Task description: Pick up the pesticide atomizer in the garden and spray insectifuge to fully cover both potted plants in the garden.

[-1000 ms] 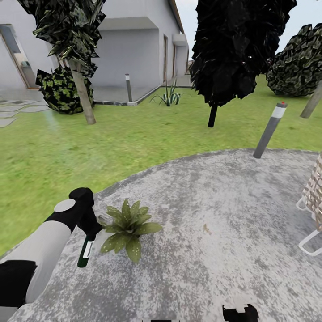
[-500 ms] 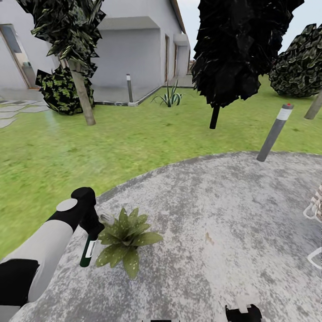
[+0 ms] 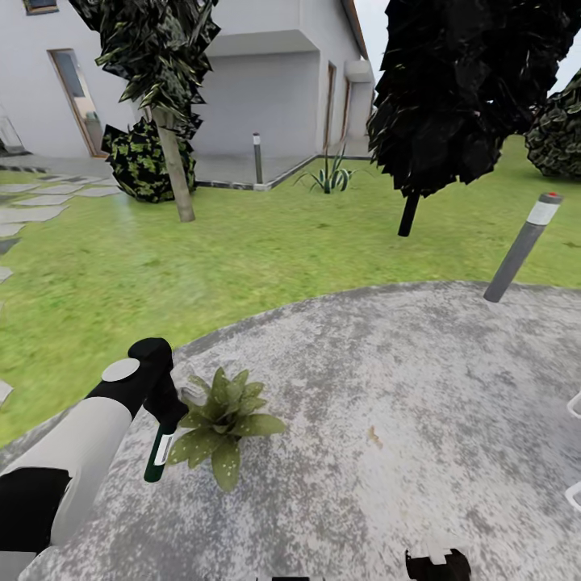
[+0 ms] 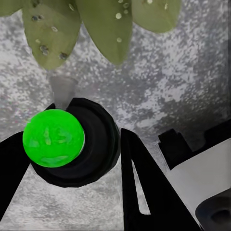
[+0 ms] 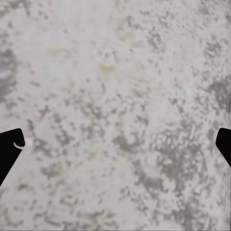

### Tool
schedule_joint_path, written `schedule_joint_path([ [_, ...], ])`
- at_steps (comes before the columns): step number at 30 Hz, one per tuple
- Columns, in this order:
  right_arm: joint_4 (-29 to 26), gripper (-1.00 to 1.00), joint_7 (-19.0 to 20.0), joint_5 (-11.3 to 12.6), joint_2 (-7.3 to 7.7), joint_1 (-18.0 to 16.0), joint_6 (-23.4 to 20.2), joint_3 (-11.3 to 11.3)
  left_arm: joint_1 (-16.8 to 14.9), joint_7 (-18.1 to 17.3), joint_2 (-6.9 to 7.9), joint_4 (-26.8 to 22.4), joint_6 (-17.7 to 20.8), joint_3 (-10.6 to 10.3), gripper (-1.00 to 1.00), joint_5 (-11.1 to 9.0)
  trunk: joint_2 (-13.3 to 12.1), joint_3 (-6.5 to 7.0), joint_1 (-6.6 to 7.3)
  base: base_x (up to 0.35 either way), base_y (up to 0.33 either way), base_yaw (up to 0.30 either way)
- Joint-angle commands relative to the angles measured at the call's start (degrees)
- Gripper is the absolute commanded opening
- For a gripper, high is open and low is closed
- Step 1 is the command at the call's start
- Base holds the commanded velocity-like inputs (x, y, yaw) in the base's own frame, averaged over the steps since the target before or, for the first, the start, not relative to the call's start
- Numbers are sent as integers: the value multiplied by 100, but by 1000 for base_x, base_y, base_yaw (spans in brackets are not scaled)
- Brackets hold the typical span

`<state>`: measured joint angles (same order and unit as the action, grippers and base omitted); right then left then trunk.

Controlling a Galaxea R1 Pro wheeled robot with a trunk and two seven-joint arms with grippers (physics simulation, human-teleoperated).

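- In the head view, the left arm (image 3: 77, 440) reaches in from the lower left, grey with black joints, over the edge of the paving (image 3: 387, 387).
- The left gripper (image 3: 164, 401) is clamped on the atomizer (image 3: 157, 453), which hangs below it: a slim dark-green bottle with a white label.
- In the left wrist view, 2 black fingers (image 4: 139, 187) flank the atomizer's black head (image 4: 91, 144); a bright green ball sits on the cap.
- Just beside the atomizer, 1 plant (image 3: 218, 415) sits on the paving, near the lawn (image 3: 161, 266). Its broad leaves (image 4: 103, 24) carry small droplets in the wrist view.
- Beyond the lawn stand a palm (image 3: 165, 97), a bush (image 3: 145, 161), a white house (image 3: 266, 81) and a dark tree (image 3: 460, 89).
- A grey bollard (image 3: 524, 242) with a red dot leans at the paving's right edge.
- The right gripper (image 3: 434, 563) shows at the bottom of the head view. In the right wrist view its 2 fingertips (image 5: 9, 149) stand wide apart with nothing between them, over bare paving.
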<state>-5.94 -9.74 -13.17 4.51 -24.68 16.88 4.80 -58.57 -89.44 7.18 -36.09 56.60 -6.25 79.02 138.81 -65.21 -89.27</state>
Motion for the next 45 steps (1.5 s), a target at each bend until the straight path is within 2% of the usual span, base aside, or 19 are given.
schedule_joint_path([
  [1,5,100,-10,-61,-2,-2,18,47,-5,-56,3,-4,63,-25,-100,43,2,-5,2,-23,-274,278],
  [10,5,100,-10,-63,-2,-2,18,47,4,-56,3,-5,62,-25,-100,49,2,-5,2,-3,-274,276],
  [15,5,100,-10,-63,3,-2,17,47,33,-56,3,-10,59,-25,-100,52,2,-5,2,0,-266,69],
  [21,5,100,-10,-62,6,-2,20,47,92,-56,10,-18,62,-14,-100,81,2,-5,2,0,-50,3],
  [27,5,100,-10,-59,6,-2,21,47,120,-56,93,-13,80,-17,-100,54,2,-5,2,0,-2,71],
  [35,5,100,-10,-57,6,-2,19,47,204,-56,62,-13,86,-20,-100,59,2,-5,2,-17,-28,261],
  [45,19,100,-9,-68,23,-2,24,39,293,-56,28,-21,97,-17,-100,71,2,-5,2,-183,-241,27],
])
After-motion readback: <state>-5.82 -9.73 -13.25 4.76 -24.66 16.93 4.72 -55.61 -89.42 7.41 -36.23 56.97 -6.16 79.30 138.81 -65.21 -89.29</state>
